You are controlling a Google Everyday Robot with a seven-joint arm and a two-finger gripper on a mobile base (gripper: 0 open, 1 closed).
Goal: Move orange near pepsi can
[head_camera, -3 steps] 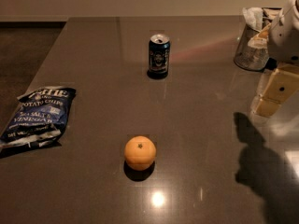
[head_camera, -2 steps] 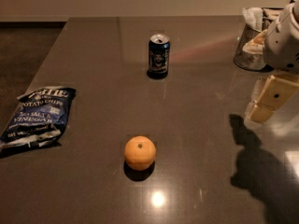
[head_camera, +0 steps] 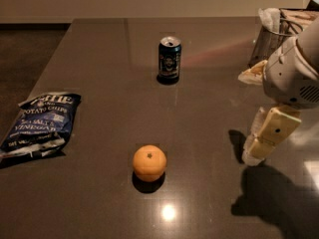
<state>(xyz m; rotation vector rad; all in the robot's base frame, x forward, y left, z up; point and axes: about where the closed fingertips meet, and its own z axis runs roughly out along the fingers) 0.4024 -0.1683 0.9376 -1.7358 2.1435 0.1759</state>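
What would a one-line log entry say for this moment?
gripper: low at right, apart from orange | orange: front centre | pepsi can: upright, farther back | chip bag: left
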